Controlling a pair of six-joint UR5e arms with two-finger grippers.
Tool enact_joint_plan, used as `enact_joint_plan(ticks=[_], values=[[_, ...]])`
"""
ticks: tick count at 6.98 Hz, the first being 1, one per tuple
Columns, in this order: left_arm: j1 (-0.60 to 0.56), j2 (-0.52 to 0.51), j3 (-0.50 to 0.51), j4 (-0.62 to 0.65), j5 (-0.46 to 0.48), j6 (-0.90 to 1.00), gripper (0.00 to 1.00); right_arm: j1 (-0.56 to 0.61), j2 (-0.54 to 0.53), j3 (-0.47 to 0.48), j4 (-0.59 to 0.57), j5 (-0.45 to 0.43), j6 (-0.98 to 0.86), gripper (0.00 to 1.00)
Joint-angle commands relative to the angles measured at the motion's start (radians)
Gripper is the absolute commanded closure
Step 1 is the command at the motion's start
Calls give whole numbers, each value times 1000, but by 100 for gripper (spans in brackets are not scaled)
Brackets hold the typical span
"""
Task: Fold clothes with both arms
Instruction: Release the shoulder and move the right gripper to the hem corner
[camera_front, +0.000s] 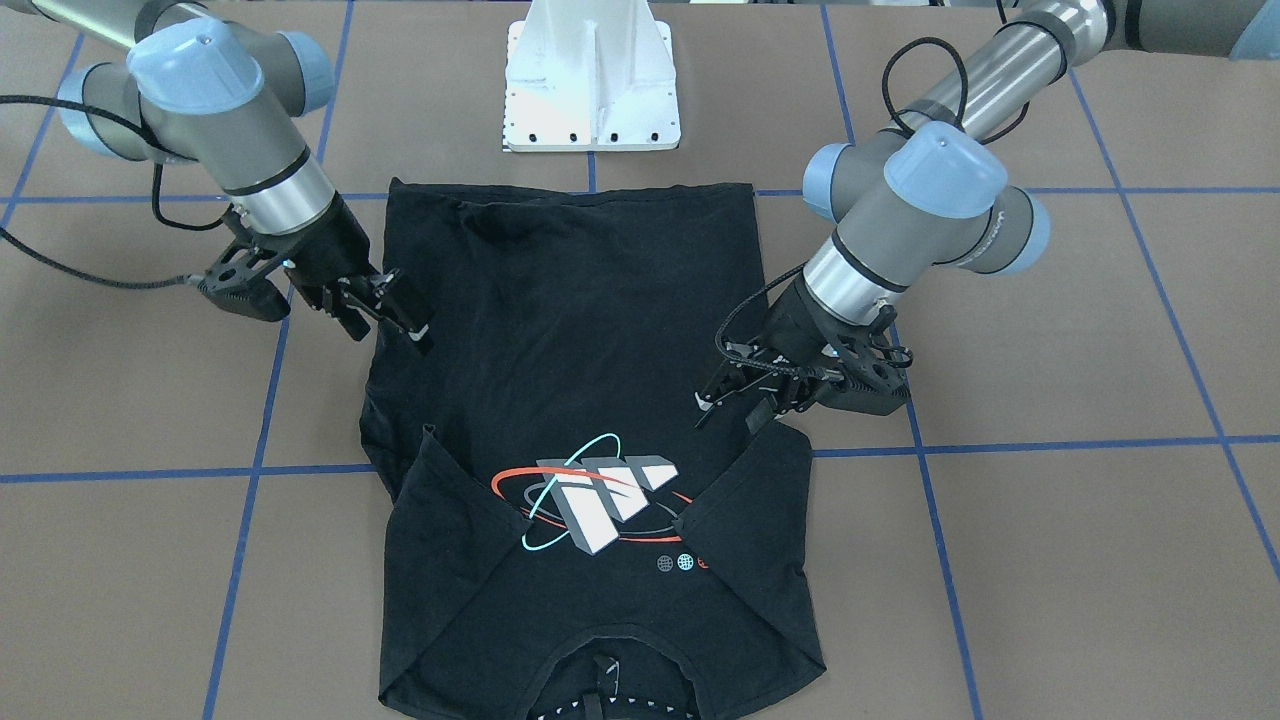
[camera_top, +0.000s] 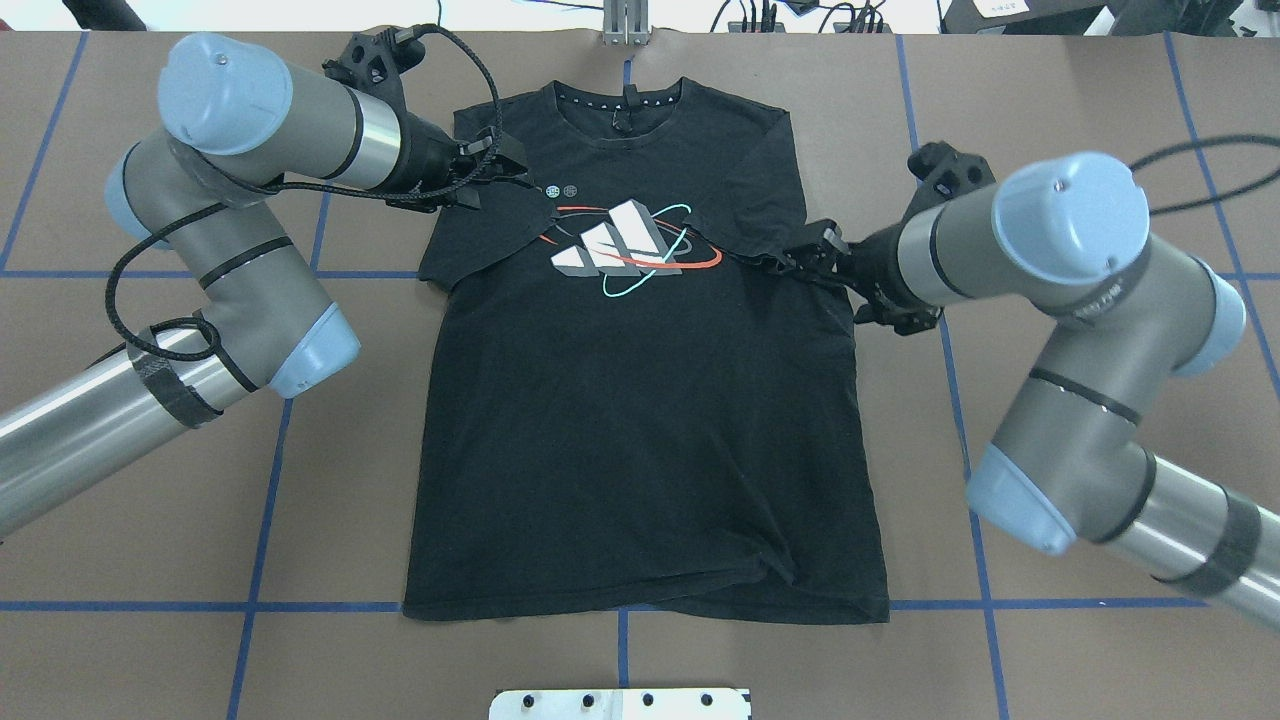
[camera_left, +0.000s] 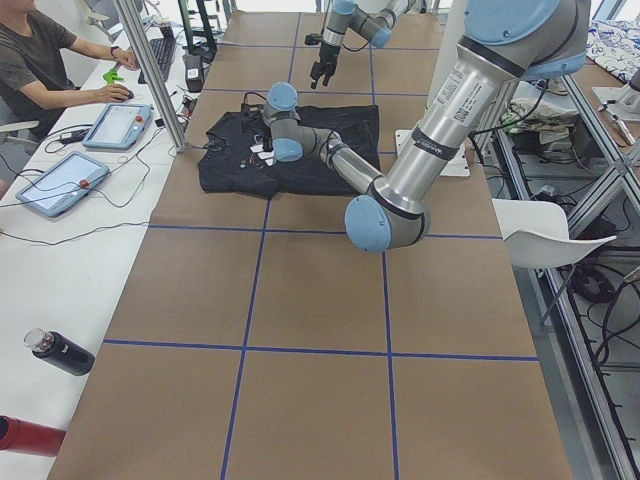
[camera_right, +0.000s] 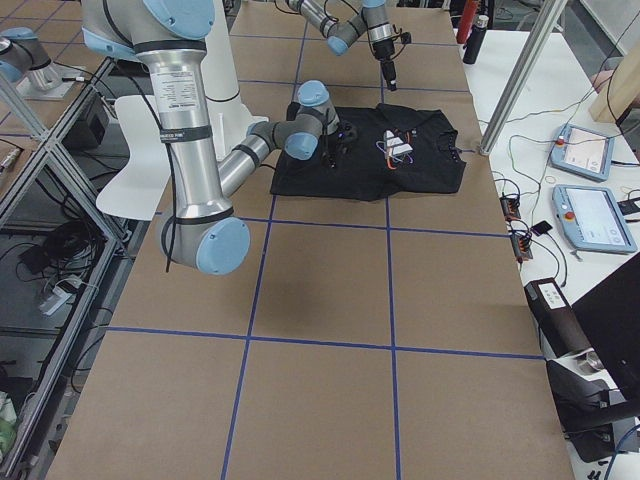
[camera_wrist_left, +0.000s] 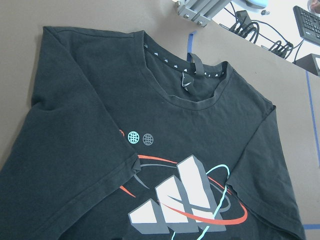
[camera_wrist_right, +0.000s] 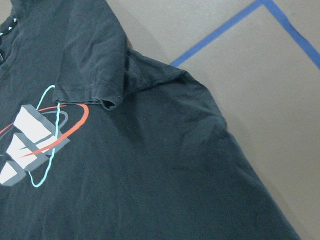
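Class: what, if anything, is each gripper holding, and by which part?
Nothing: the left gripper and right gripper hover open above the flat-lying T-shirt, gripping no fabric.

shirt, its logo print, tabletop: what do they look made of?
T-shirt: soft matte black knit, probably cotton jersey; it creases and lies limp and flat.
Logo print: flat opaque ink or transfer, which one cannot be told; no sheen shows.
Table: matte brown sheet, perhaps board or paper, with a grid of blue tape lines.
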Motion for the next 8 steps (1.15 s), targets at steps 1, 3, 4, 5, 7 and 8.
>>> enact_joint_plan(ticks=[1,3,4,5,7,8], values=[[0,19,1,2,0,4,23,-321,-97,75,-2,-333,111,1],[0,30,4,2,-3,10,23,-489,-195,73,7,-471,128,1],[0,40,3,-2,-5,10,23,-510,-212,70,8,-473,165,2],[0,42,7,-5,-3,10,23,-514,-231,70,10,-473,177,2],[0,42,9,-7,-3,10,23,-525,-233,53,10,-476,206,8],[2,42,9,-10,-3,10,23,-528,-231,33,10,-478,206,9]])
